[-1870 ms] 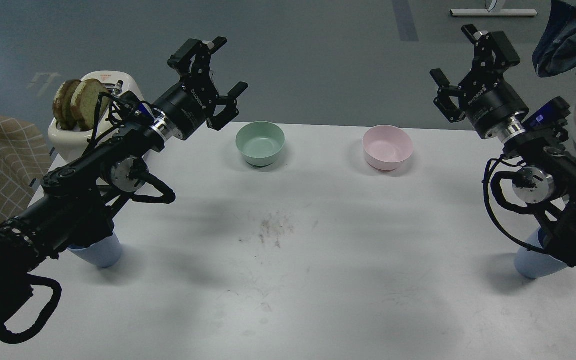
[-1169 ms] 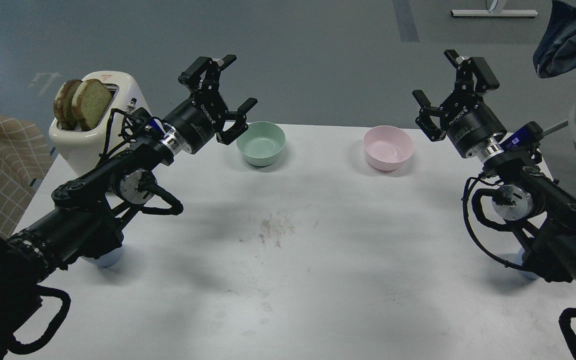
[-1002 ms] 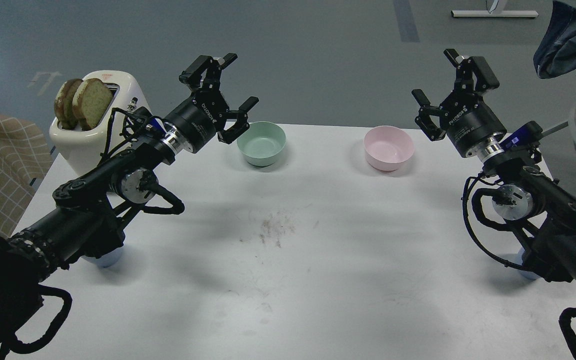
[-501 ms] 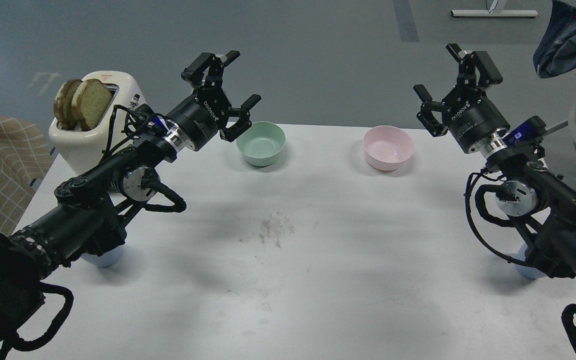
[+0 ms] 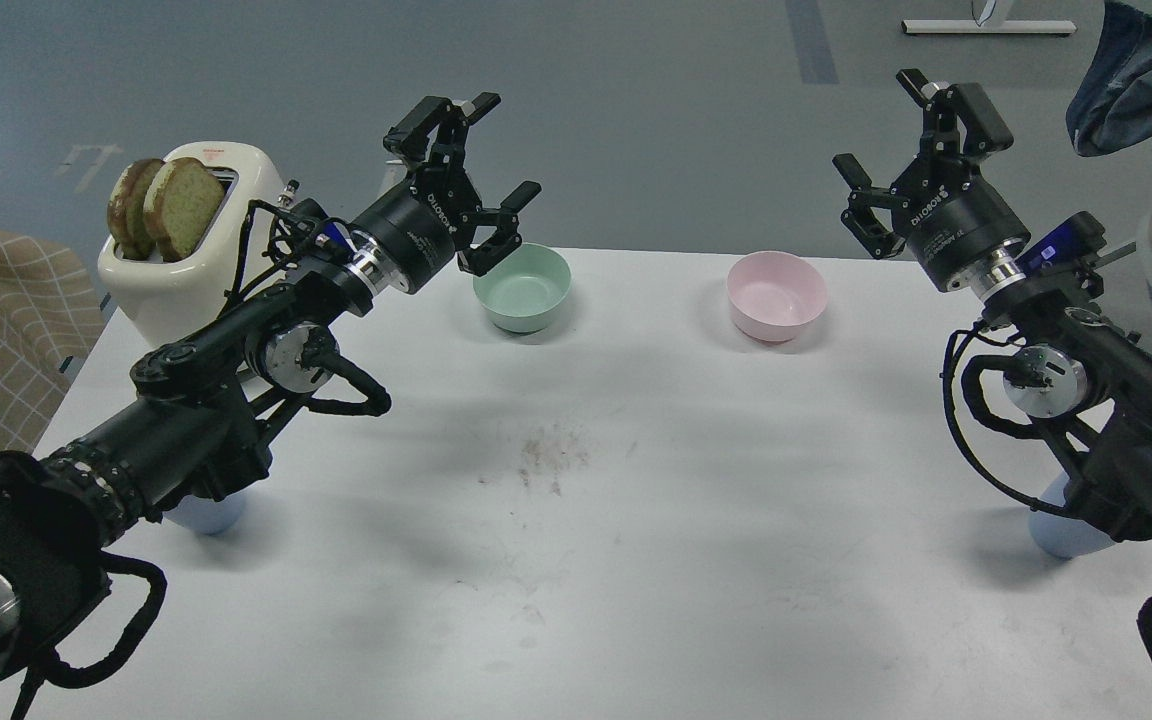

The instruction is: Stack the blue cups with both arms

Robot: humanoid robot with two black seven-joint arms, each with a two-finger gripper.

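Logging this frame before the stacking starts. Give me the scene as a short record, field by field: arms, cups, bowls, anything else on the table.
left gripper: open, empty, raised beside the green bowl
right gripper: open, empty, raised above the table's far right side
left blue cup: on the table, mostly hidden under the left arm
right blue cup: on the table, mostly hidden under the right arm
cups stacked: no, at opposite sides
green bowl: far side, empty
pink bowl: far side, empty
toaster: far left corner, two bread slices in it
table: white, smudge near the middle
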